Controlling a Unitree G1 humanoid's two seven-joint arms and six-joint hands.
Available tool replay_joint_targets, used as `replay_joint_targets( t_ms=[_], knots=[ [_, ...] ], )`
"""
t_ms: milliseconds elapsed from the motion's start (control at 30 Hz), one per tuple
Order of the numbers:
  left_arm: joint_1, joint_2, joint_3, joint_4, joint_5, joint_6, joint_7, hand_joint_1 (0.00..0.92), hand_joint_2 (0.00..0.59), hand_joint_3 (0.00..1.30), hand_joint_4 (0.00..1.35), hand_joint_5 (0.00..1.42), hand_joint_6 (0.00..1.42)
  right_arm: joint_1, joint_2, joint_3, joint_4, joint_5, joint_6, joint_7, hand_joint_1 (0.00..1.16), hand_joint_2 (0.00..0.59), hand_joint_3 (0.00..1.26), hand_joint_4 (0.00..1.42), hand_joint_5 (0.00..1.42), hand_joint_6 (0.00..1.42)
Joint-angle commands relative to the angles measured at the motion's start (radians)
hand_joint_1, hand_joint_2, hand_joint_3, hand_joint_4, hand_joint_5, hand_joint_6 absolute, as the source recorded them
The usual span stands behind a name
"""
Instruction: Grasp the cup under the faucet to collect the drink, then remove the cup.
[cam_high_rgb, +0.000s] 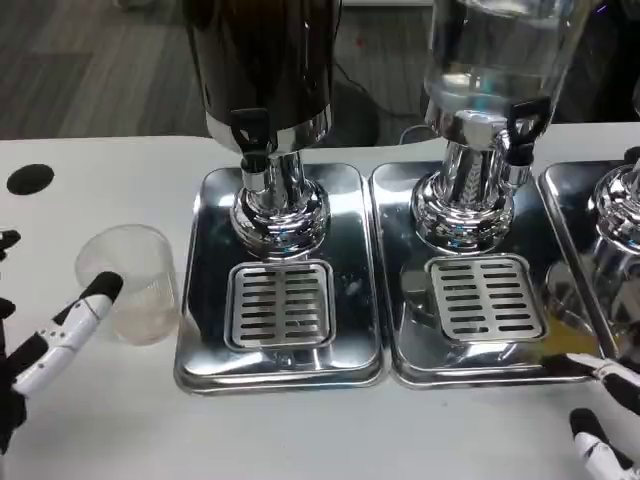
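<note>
A clear plastic cup (134, 281) stands upright on the white table, left of the left dispenser's tray (208, 330). My left hand (55, 338) is at the lower left with its fingers spread, one black fingertip (103, 288) touching or nearly touching the cup's near side; it holds nothing. The dark dispenser (268, 70) has a black tap (252, 135) above a slotted drip grate (280, 304). My right hand (606, 420) shows at the lower right corner, fingers apart and holding nothing.
A second dispenser with a clear tank (492, 60) and its own tray (400, 340) stands to the right, a third chrome base (620, 205) at the right edge. A black round mark (30, 179) lies on the table at far left.
</note>
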Motion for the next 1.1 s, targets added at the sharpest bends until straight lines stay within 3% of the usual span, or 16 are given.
replay_joint_targets(
  t_ms=[33, 633, 1100],
  knots=[
    [-0.051, 0.024, -0.033, 0.049, 0.048, 0.046, -0.012, 0.098, 0.044, 0.21, 0.20, 0.48, 0.64, 0.030, -0.005, -0.006, -0.015, 0.039, -0.042, 0.023, 0.41, 0.485, 0.27, 0.19, 0.12, 0.00],
    [-0.274, 0.074, -0.184, 0.247, 0.142, 0.182, -0.014, 0.099, 0.036, 0.21, 0.20, 0.53, 0.73, 0.069, -0.008, -0.012, 0.023, 0.110, -0.102, 0.076, 0.41, 0.485, 0.28, 0.19, 0.12, 0.00],
    [-0.354, 0.102, -0.303, 0.326, 0.194, 0.241, -0.027, 0.278, 0.058, 0.20, 0.23, 0.59, 0.80, 0.061, -0.002, -0.021, 0.078, 0.171, -0.157, 0.108, 0.41, 0.486, 0.29, 0.20, 0.12, 0.00]
  ],
)
